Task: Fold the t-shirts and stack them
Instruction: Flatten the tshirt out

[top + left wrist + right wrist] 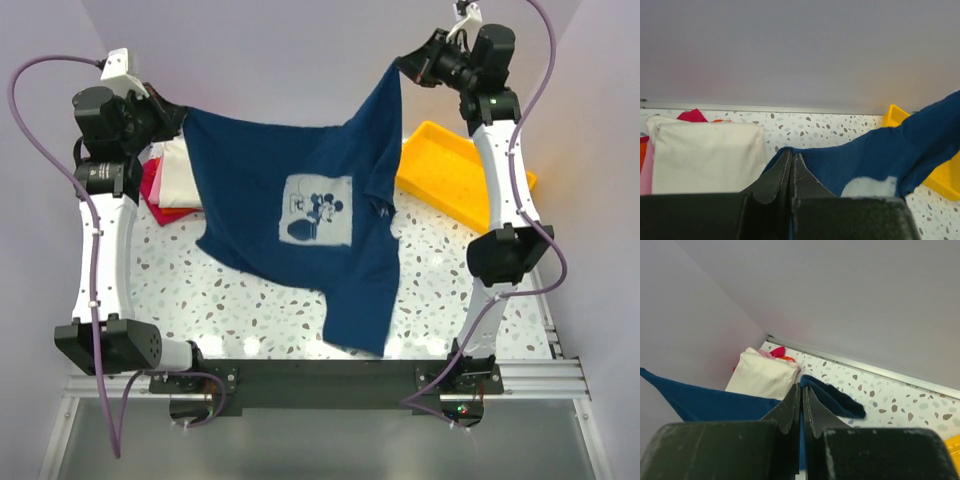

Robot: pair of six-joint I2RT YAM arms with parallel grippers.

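Left gripper (pixel 183 113) and right gripper (pixel 403 68) pinch the navy t-shirt (pixel 300 170) (print upward) left of the yellow tray (pixel 452 168); folded t-shirts (pixel 174 172) lie farther left.

The white, grey-speckled surface (pixel 250 300) carries two things at its far end. At the far left lies a stack of folded shirts: a cream shirt (pixel 180 178) on top, a pink shirt (pixel 645 172) showing at its edge beneath, and a red shirt (pixel 170 212) lowest. At the far right, well apart from the stack, a yellow tray (pixel 445 165) sits at an angle.
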